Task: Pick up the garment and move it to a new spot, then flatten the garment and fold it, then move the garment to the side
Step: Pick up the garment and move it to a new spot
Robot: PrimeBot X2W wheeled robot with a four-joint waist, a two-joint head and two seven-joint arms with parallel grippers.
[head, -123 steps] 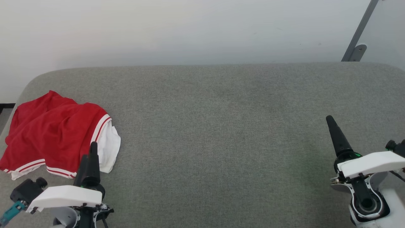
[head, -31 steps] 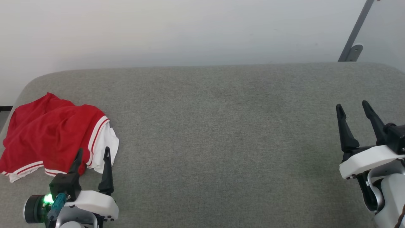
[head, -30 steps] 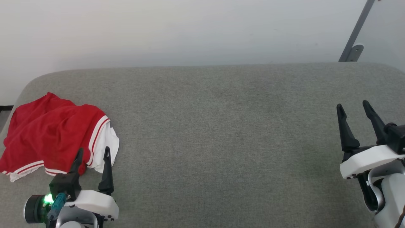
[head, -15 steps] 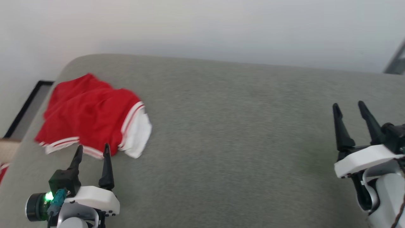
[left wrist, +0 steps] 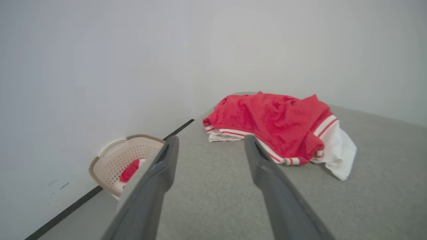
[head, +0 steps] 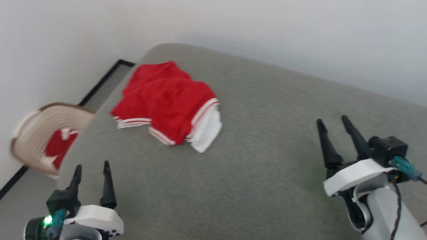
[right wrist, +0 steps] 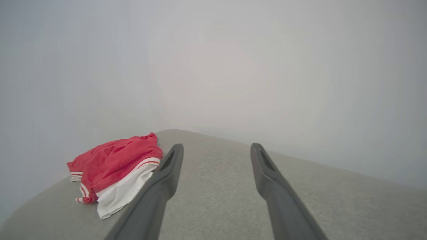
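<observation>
Garment (head: 166,100): red with white striped bands, lying crumpled on the grey tabletop (head: 267,160), upper left of centre in the head view. Left pincer (head: 91,165), lower left: fingers apart, empty, well apart from the garment. Right pincer (head: 332,119), right side: fingers apart, empty. Beige basket (head: 30,133) at the left edge, off the tabletop, holds red cloth.
</observation>
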